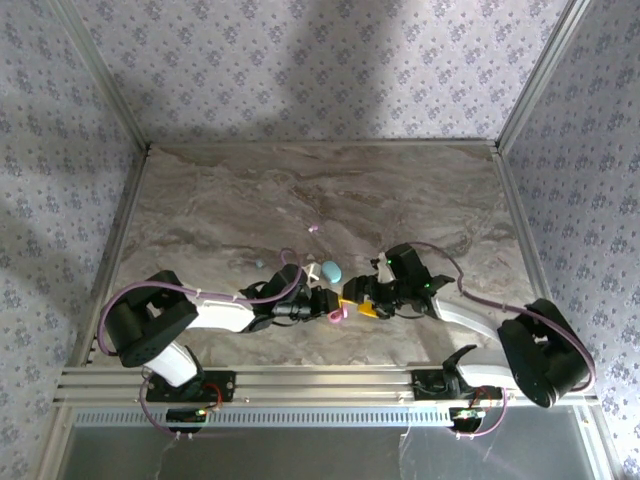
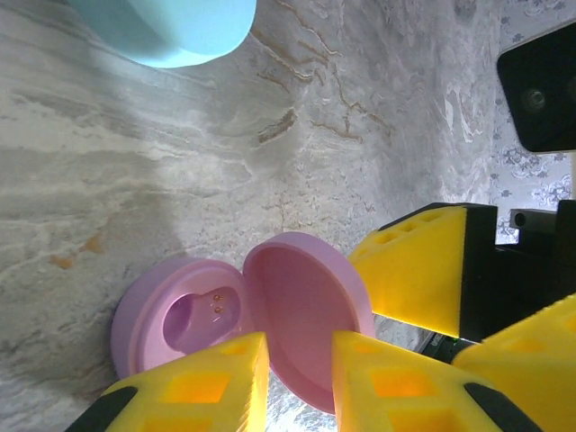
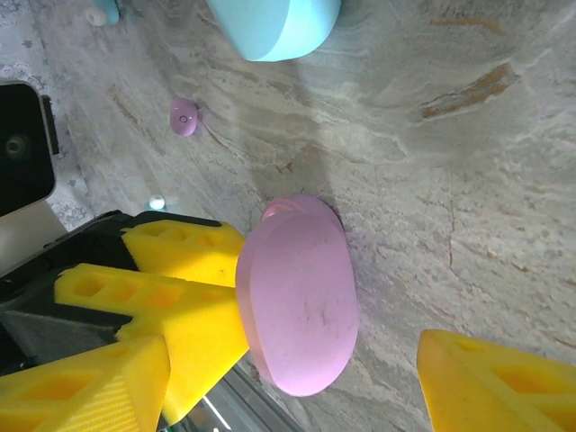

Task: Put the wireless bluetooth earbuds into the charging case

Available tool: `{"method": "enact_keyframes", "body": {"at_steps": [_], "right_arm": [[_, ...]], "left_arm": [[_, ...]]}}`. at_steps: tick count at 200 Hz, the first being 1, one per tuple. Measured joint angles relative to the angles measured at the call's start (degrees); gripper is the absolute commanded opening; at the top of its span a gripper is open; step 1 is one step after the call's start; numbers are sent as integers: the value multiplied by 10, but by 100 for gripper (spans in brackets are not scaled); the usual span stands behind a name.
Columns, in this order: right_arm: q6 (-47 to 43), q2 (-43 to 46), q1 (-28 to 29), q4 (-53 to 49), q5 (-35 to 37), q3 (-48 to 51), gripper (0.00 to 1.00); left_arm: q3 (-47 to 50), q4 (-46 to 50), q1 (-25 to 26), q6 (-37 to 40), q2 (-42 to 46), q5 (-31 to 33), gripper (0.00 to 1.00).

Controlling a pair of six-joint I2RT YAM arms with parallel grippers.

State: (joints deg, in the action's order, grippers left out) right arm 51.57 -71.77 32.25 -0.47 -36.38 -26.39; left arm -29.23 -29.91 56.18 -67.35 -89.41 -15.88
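Earbuds (image 3: 184, 117) were seen loose beyond both grippers, outside the open pink case (image 2: 153, 315). It was straddled by the wide-spread right gripper (image 3: 295, 351). Its lid (image 2: 306, 306) was flanked closely by the left gripper (image 2: 297, 382), hold not discernible. If nudged, the case could be toppled or shut.

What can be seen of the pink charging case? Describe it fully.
The pink charging case is an oval pod of matte plastic, hinged open. Its base lies flat on the marble table, showing an empty well with two small golden dots; the lid stands upright. The left gripper has its jaws either side of the lid's edge.
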Motion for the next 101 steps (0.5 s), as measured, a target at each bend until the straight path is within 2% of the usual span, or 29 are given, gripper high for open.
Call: {"method": "enact_keyframes", "body": {"at_steps": [21,32,72,101], "right_arm": [[-13,18,-3,-30,1,-4,75],[-23,25,-4,-54,4,-12,75],[-70,49,-11,-156,25,-70,78],[-110,38,-15,-219,39,-120,80]], "left_arm": [[-2,22,2,2,7,0,27],[-3,43,2,6,20,3,31],[-8,142,2,34,118,38,49],[-15,226,2,59,209,78,70]]}}
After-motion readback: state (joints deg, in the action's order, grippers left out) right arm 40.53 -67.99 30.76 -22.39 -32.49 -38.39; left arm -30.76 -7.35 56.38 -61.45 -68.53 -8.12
